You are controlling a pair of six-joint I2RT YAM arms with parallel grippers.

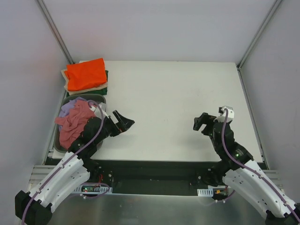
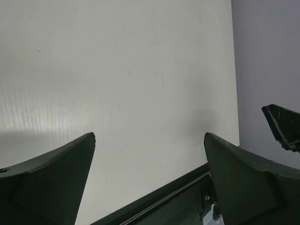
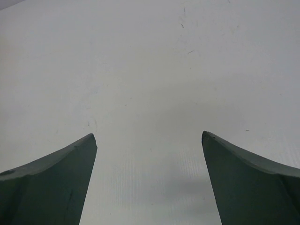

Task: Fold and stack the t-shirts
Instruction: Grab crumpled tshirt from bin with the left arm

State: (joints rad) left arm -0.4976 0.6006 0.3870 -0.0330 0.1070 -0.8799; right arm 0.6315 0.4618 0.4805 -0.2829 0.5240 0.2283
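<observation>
While my left hand and right hand hover spread and empty over the white counter, the rose-red t-shirt lies crumpled in the grey bin at my left, against the lavender t-shirt; the orange t-shirt tops a folded stack beyond the bin. Step in hand, as I judge it: fetching the next shirt. My left hand must reach into the bin and pinch rose-red cloth.

A white table sits between pale grey walls (2 metal struts angling up), evenly lit.
</observation>
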